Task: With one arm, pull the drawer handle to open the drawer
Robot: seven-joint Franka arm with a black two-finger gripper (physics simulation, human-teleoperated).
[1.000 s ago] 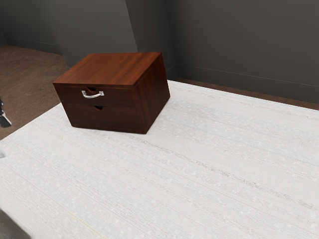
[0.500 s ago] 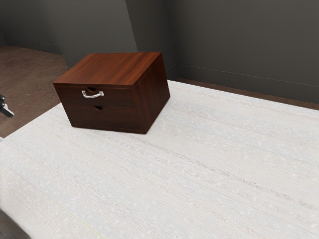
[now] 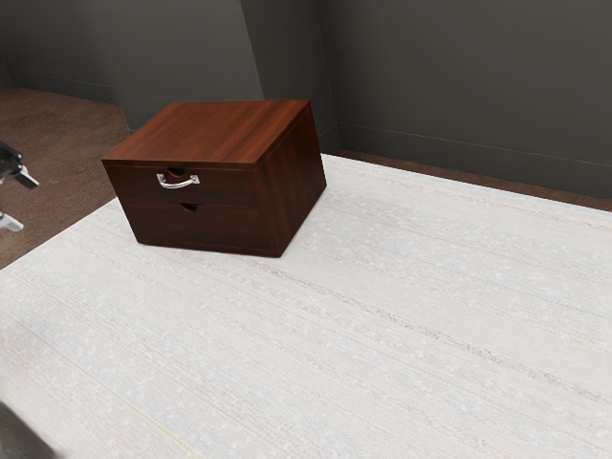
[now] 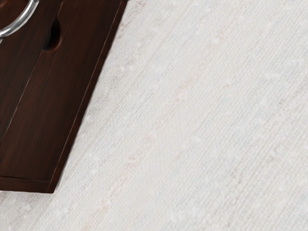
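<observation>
Red-brown wooden drawer cabinet (image 3: 215,172) sits on white table (image 3: 402,325), toward the exterior view's left. Top drawer (image 3: 220,186) flush with the front, shut. Silver handle (image 3: 178,181) untouched. Gripper (image 3: 14,170) at exterior view's left edge, well apart from handle; can't tell jaw state.

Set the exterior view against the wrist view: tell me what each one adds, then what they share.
Exterior view adds: the cabinet's top, its side panel, the dark walls, the brown floor, and the gripper at that view's left edge, apart from the cabinet. Wrist view adds: a close look at the cabinet's bottom front corner on the table. Shared: the silver drawer handle, the lower drawer's finger notch, the white table.
</observation>
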